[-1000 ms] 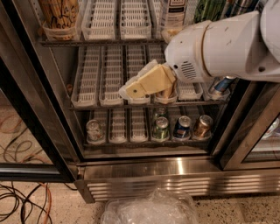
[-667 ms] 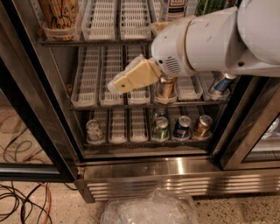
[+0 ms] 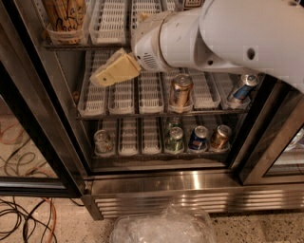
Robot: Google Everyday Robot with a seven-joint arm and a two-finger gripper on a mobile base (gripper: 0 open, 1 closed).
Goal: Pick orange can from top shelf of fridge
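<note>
The orange can (image 3: 64, 14), amber with dark script lettering, stands at the far left of the top shelf (image 3: 109, 45) of the fridge (image 3: 190, 182), cut off by the top edge of the view. My gripper (image 3: 99, 79), with beige fingers on a big white arm, hangs in front of the middle rack. It is below and a little right of the orange can and points down-left, apart from the can and holding nothing. The arm hides the right part of the top shelf.
A shorter copper-brown can (image 3: 181, 91) and a tilted blue-and-silver can (image 3: 241, 88) are on the middle rack. Several cans (image 3: 174, 139) line the bottom rack. The black door frame (image 3: 42, 118) is at left. A clear plastic bag (image 3: 164, 227) and cables (image 3: 23, 213) lie on the floor.
The arm has swung left and slightly up. The gripper has moved from the middle of the rack toward the left lanes, nearer the orange can, and has uncovered the copper-brown can.
</note>
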